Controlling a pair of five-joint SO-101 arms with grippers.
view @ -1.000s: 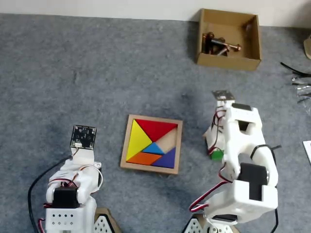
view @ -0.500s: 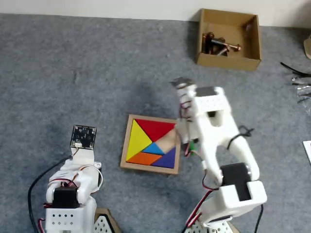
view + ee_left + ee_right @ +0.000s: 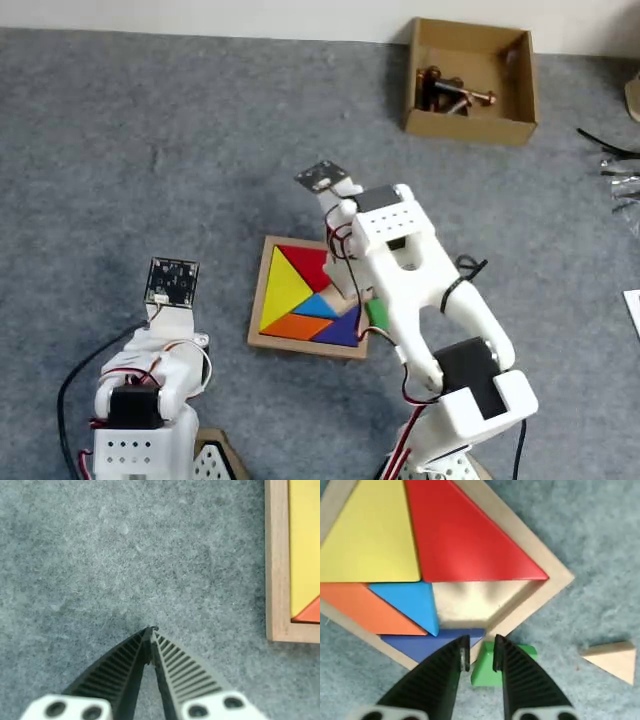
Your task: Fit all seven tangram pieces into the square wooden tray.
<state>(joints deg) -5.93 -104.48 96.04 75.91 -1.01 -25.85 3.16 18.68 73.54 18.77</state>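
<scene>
- The square wooden tray (image 3: 258,305) lies just below the centre of the high view, flat on the grey carpet (image 3: 150,150).
- Five pieces sit in it: a yellow triangle (image 3: 283,285), a red triangle (image 3: 308,262), a blue triangle (image 3: 316,306), an orange piece (image 3: 297,326) and a purple piece (image 3: 343,328). A bare patch of tray floor (image 3: 475,600) shows between red and purple.
- The green piece (image 3: 377,315) is at the tray's right edge. The right gripper (image 3: 480,652) has closed to a narrow gap on it.
- A plain wooden triangle (image 3: 612,660) lies on the carpet near the tray, clear of its rim.
- The left gripper (image 3: 151,630), at the lower left, has its fingers pressed together and holds nothing. It hangs over carpet beside the tray's left rim.
- A cardboard box (image 3: 465,128) stands at the upper right.
</scene>
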